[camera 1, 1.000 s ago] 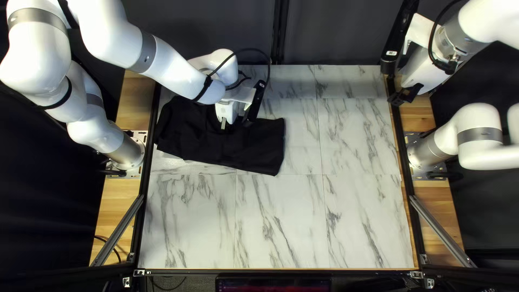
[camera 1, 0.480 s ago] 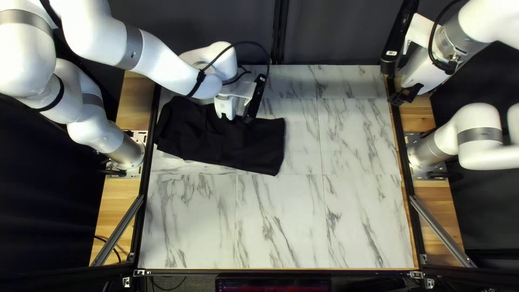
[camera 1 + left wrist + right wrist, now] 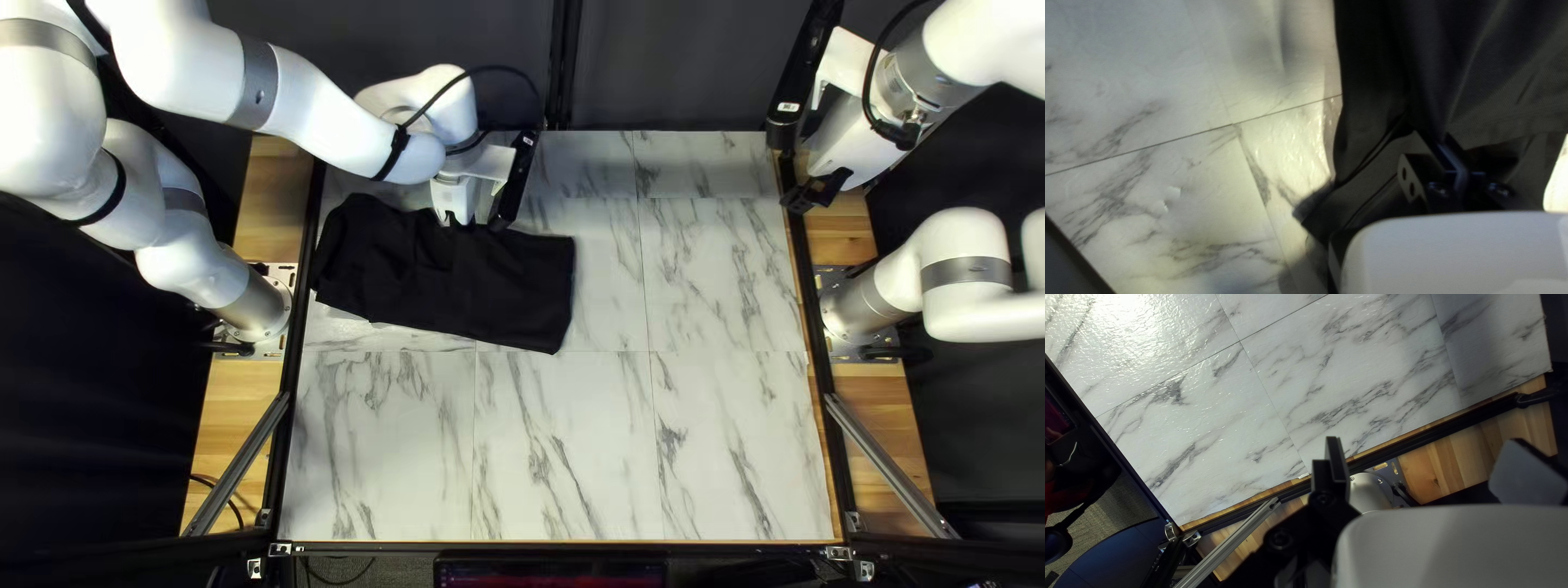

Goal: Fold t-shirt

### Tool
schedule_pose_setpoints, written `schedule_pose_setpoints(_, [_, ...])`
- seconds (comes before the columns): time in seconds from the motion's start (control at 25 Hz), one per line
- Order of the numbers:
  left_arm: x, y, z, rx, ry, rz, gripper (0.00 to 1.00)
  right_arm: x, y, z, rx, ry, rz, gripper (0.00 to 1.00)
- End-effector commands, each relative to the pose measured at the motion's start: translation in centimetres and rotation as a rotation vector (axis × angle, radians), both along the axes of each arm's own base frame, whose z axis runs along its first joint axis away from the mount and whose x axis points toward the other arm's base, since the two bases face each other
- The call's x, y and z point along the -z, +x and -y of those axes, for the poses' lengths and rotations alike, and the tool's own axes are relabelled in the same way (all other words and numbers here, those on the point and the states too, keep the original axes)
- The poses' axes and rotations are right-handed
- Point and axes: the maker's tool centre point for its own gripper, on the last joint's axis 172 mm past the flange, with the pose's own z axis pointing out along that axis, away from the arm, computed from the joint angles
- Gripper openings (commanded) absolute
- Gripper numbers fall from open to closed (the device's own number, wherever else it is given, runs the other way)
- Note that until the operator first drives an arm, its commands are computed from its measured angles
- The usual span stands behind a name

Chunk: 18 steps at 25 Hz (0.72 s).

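Observation:
A black t-shirt (image 3: pixel 445 278) lies folded into a long band on the left half of the marble table (image 3: pixel 571 441). My left gripper (image 3: pixel 469 222) stands at the shirt's far edge, near the middle of its length. In the left wrist view the black cloth (image 3: pixel 1453 61) drapes over the fingers and hides their tips; the gripper is shut on this far edge. My right gripper (image 3: pixel 816 192) hangs raised over the table's far right corner, far from the shirt. Its fingers (image 3: pixel 1331 465) stand wide apart with nothing between them, so the right gripper (image 3: pixel 1425 465) is open.
Black frame rails (image 3: pixel 816 327) run along both sides of the table, with wooden strips and the arm bases (image 3: pixel 253 318) outside them. A dark curtain hangs behind the far edge. A screen (image 3: pixel 555 572) sits below the near edge. Bare marble spreads to the right of the shirt and on its near side.
My left gripper has moved toward the table's far edge, and the shirt's far edge has crept that way with it. The right arm has not moved.

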Motion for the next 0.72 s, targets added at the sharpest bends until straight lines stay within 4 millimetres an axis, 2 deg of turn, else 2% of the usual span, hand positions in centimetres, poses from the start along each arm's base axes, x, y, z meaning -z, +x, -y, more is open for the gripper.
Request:
schedule_pose_setpoints(0.04, [-0.1,-0.2,-0.6,-0.007,0.020,-0.014,0.00,0.0,0.0,0.0,0.000,0.000,0.000,1.00])
schedule_pose_setpoints(0.08, [-0.1,-0.2,-0.6,-0.008,0.023,-0.017,0.00,0.0,0.0,0.0,0.000,0.000,0.000,1.00])
schedule_pose_setpoints(0.12, [0.0,-0.3,-0.5,-0.007,0.024,-0.018,0.05,0.0,0.0,0.0,0.000,0.000,0.000,1.00])
schedule_pose_setpoints(0.16, [0.2,-0.3,-0.3,-0.006,0.024,-0.020,0.70,0.0,0.0,0.0,0.000,0.000,0.000,1.00])
schedule_pose_setpoints(0.24, [0.5,-0.5,-0.1,-0.004,0.023,-0.024,1.00,0.0,0.0,0.0,0.000,0.000,0.000,1.00])
schedule_pose_setpoints(0.36, [0.4,-1.1,0.1,-0.011,0.026,-0.026,1.00,0.0,0.0,0.0,0.000,0.000,0.000,1.00])
schedule_pose_setpoints(0.6, [-1.4,-1.4,1.5,-0.026,0.043,-0.004,1.00,0.0,0.0,0.0,0.000,0.000,0.000,1.00])
schedule_pose_setpoints(0.72, [-1.7,-1.5,1.5,-0.027,0.045,0.003,1.00,0.0,0.0,0.0,0.000,0.000,0.000,1.00])
